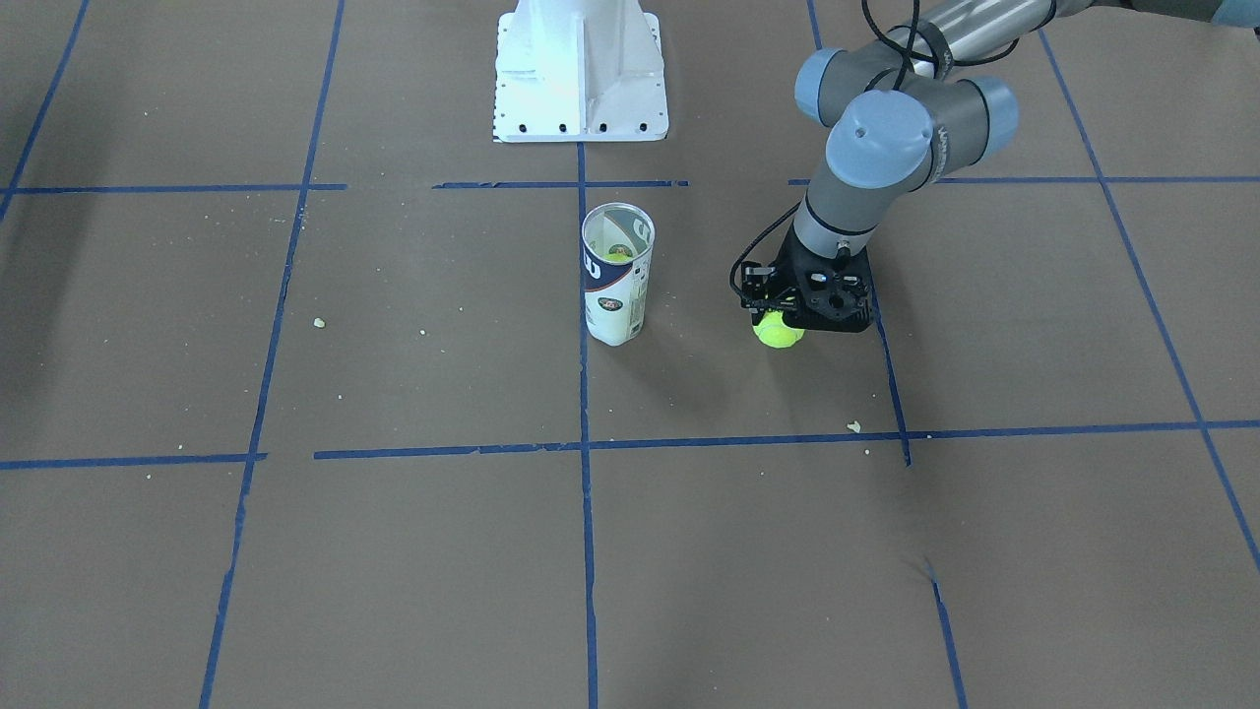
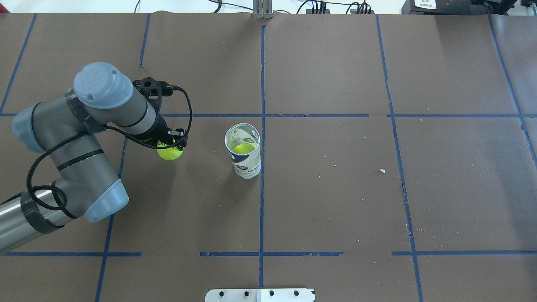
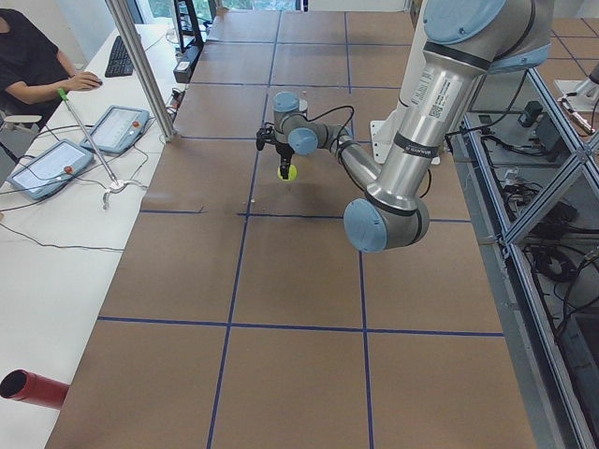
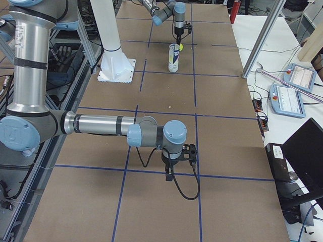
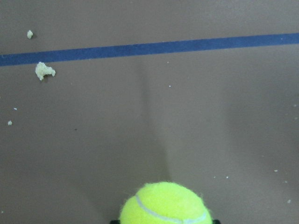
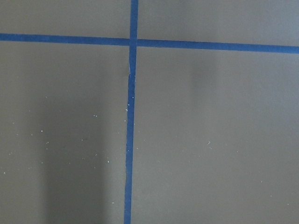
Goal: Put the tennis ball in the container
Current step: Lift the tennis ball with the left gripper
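Note:
My left gripper (image 1: 781, 320) is shut on a yellow-green tennis ball (image 1: 778, 331), holding it a little above the brown table. In the overhead view this ball (image 2: 170, 152) hangs to the left of the container (image 2: 244, 152), apart from it. The container (image 1: 617, 276) is a clear tube with a white and navy label, standing upright and open-topped near the table's middle. A second yellow-green ball (image 2: 244, 148) lies inside it. The left wrist view shows the held ball (image 5: 164, 205) at its bottom edge. My right gripper (image 4: 169, 174) shows only in the exterior right view, and it is open.
The white robot base (image 1: 581, 74) stands behind the container. Blue tape lines (image 2: 262, 84) grid the brown table and small crumbs (image 2: 382, 170) lie scattered on it. An operator (image 3: 33, 65) sits at a side desk with tablets (image 3: 51, 168).

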`<act>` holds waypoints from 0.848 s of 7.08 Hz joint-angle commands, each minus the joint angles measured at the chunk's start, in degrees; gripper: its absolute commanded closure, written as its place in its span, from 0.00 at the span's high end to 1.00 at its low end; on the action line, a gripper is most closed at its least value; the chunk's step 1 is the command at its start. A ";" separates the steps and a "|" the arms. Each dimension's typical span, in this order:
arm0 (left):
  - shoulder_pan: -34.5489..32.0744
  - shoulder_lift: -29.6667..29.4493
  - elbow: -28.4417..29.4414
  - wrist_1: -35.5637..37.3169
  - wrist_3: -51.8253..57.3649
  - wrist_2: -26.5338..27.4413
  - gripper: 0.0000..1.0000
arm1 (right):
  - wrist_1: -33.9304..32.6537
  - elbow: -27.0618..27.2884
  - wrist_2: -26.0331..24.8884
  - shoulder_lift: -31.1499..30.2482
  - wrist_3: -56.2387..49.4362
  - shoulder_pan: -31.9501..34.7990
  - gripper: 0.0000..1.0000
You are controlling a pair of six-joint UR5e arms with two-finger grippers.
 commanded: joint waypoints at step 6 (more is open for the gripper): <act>-7.35 -18.42 -14.51 34.54 -0.53 -5.79 0.00 | 0.00 0.00 0.00 0.00 0.00 0.00 1.00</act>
